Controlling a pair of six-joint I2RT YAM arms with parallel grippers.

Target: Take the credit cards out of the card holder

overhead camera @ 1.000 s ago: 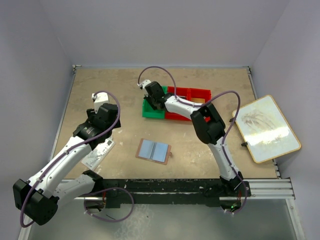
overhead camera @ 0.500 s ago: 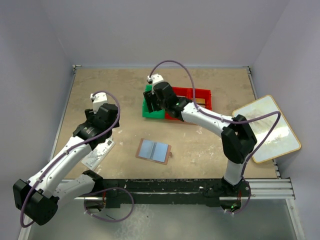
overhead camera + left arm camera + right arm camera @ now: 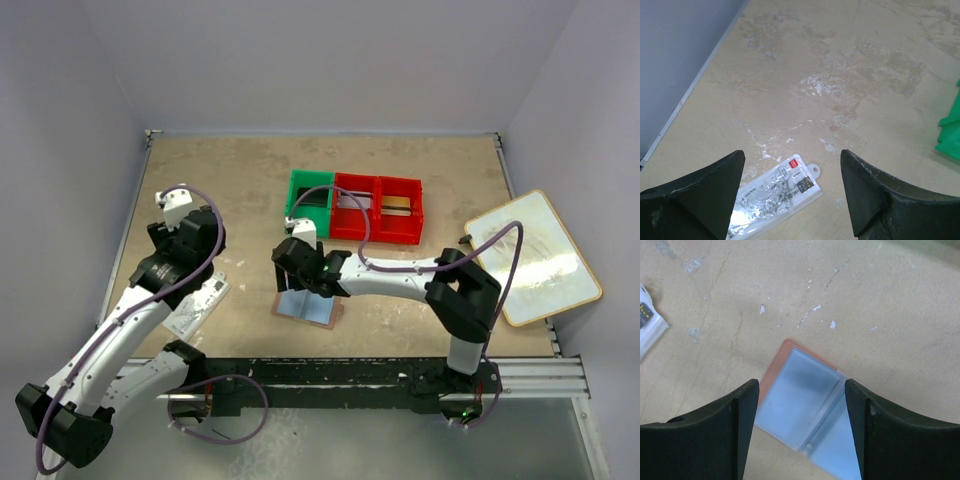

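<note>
Right claw (image 3: 801, 390), spread and empty, hovers over the card holder (image 3: 316, 311), which lies open on the table (image 3: 230, 180). Reaching for a card seems the step in hand; next it must descend and pinch one out. At nine o'clock the left claw (image 3: 792, 155) gapes empty above a packet (image 3: 775, 192). Bins (image 3: 395, 238) sit at twelve.

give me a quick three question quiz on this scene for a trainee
1. True or false: the card holder lies open, lining up.
2. The right gripper hangs over: A the green bin; B the card holder; C the red bins.
3. Fill in: in the top view, the green bin sits to the ____ of the red bins.
Key: 1 true; 2 B; 3 left.
</note>
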